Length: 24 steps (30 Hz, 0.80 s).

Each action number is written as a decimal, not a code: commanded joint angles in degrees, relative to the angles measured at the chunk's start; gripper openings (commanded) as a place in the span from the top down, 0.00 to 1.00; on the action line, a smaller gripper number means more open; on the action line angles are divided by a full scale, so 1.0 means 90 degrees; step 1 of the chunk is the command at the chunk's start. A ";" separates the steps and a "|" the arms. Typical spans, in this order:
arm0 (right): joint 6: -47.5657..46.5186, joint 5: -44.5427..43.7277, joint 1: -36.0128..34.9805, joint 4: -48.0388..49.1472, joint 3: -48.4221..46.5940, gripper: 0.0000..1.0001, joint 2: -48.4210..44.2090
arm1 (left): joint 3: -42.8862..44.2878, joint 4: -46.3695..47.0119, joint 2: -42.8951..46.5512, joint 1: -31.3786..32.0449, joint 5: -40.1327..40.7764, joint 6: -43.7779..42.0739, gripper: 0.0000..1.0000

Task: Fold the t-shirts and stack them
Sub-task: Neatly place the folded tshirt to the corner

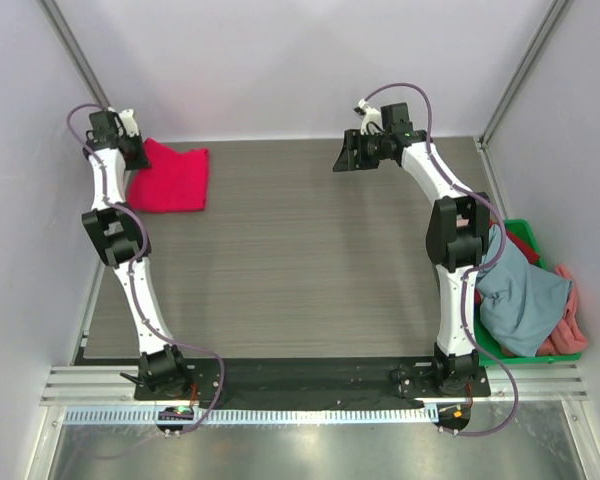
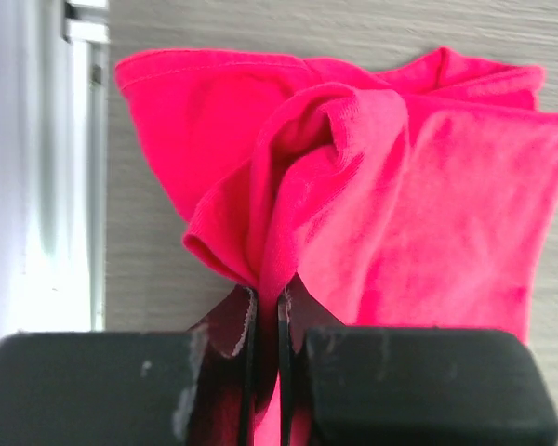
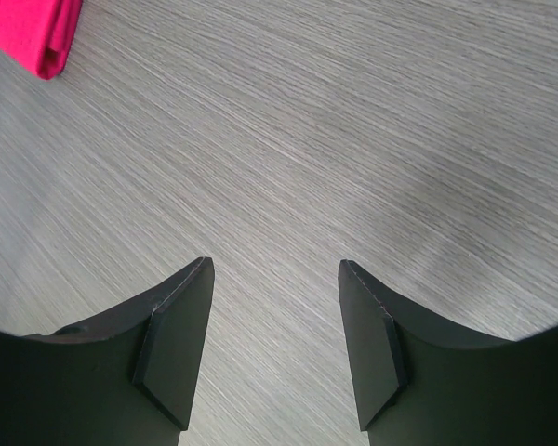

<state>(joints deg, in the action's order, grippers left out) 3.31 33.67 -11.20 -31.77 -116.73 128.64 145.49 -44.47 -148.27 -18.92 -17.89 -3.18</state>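
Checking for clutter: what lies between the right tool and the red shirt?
Only bare wood-grain table, seen in the top view; the right tool hangs open, apart from the red shirt.

Grey table point(image 1: 300, 260), crimson t-shirt point(image 1: 175, 180)

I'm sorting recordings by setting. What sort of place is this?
Likely a robotics lab test cell, not a home: a grey wood-grain table walled by plain white panels on aluminium posts, white robot arms bolted to a metal rail, and a green plastic crate of loose shirts alongside.
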 commanded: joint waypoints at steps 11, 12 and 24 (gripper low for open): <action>-0.0075 -0.0274 -0.0083 0.0073 -0.0204 0.38 -0.0084 | 0.0719 0.1161 -0.0820 0.0149 0.1636 -0.0447 1.00; -0.0075 -0.0303 -0.0093 0.0073 -0.0204 0.38 -0.0075 | 0.0758 0.1200 -0.0869 0.0149 0.1685 -0.0447 1.00; -0.0134 -0.0440 -0.0298 0.0073 -0.0321 0.38 0.0043 | 0.0924 0.1358 -0.1163 0.0305 0.2125 -0.0555 1.00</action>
<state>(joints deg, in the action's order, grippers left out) 3.07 30.44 -13.45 -31.79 -116.79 128.66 151.59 -34.87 -157.97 -16.56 -0.99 -6.79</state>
